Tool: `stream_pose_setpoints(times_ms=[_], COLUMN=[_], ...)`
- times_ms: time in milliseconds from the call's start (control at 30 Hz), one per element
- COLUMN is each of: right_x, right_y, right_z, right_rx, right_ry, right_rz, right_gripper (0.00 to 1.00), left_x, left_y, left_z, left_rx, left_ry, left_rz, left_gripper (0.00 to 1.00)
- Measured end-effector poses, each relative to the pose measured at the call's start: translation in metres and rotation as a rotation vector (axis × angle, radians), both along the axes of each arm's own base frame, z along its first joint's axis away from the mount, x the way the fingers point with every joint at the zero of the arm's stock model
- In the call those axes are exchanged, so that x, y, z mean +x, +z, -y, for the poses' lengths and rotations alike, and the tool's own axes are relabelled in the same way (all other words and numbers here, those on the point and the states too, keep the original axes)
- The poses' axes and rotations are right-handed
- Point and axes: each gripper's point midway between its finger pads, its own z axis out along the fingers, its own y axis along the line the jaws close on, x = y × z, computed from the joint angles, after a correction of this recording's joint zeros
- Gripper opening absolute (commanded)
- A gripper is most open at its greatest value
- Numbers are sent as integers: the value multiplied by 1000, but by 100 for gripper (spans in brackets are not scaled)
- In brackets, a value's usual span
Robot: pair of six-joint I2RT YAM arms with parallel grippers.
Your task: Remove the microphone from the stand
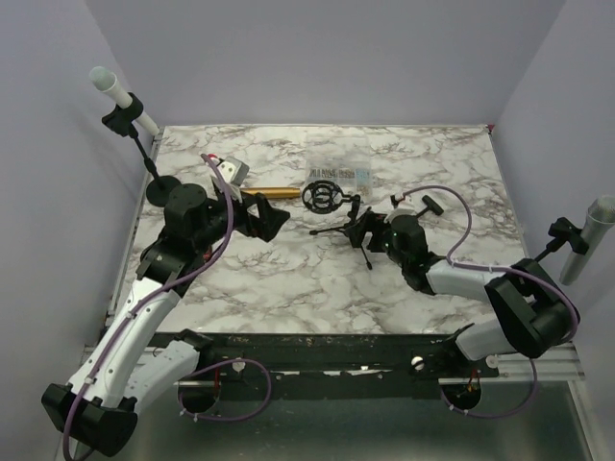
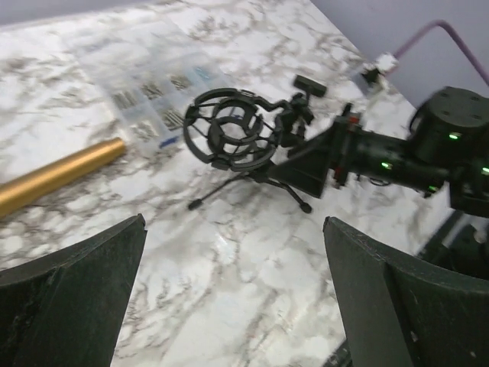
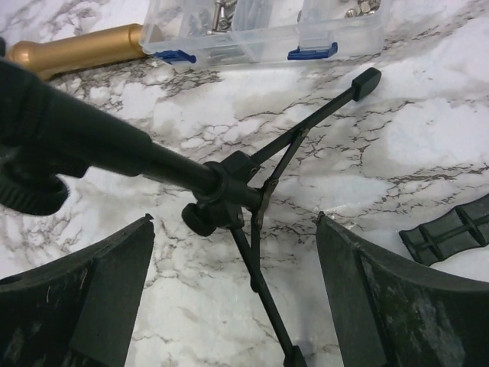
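The gold microphone (image 1: 272, 192) lies flat on the marble table, left of the stand and apart from it; it also shows in the left wrist view (image 2: 53, 177) and the right wrist view (image 3: 76, 50). The black tripod stand (image 1: 348, 229) carries a round shock mount (image 1: 322, 196) that looks empty (image 2: 229, 130). My right gripper (image 1: 370, 233) is open, its jaws either side of the tripod hub (image 3: 229, 191), touching nothing. My left gripper (image 1: 274, 219) is open and empty, high over the table left of the stand (image 2: 234, 222).
A clear plastic parts box (image 1: 351, 178) lies behind the stand (image 3: 267, 30). A black ribbed piece (image 3: 447, 233) lies at the right of the right wrist view. Tall clamped poles stand at the table's left (image 1: 125, 106) and right (image 1: 586, 235) edges.
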Motion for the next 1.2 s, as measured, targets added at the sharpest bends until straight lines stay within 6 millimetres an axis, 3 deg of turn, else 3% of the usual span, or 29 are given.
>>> stream_pose_setpoints(times_ms=[300, 567, 700, 867, 1067, 1200], right_x=[-8, -10, -11, -12, -13, -13], right_y=[37, 43, 43, 43, 43, 43], right_z=[5, 6, 5, 2, 2, 2], right_rx=[58, 64, 68, 83, 87, 89], right_ry=[2, 3, 6, 15, 17, 17], right_rz=[87, 99, 95, 86, 83, 83], right_gripper=[94, 94, 94, 94, 94, 94], left_x=[29, 59, 75, 83, 106, 124], left_y=[-11, -4, 14, 44, 95, 110], left_z=[-62, -111, -142, -203, -246, -283], left_rx=[123, 180, 163, 87, 43, 37], left_ry=[354, 640, 795, 1005, 1136, 1213], left_rz=[146, 148, 141, 137, 182, 181], left_gripper=[98, 99, 99, 99, 99, 99])
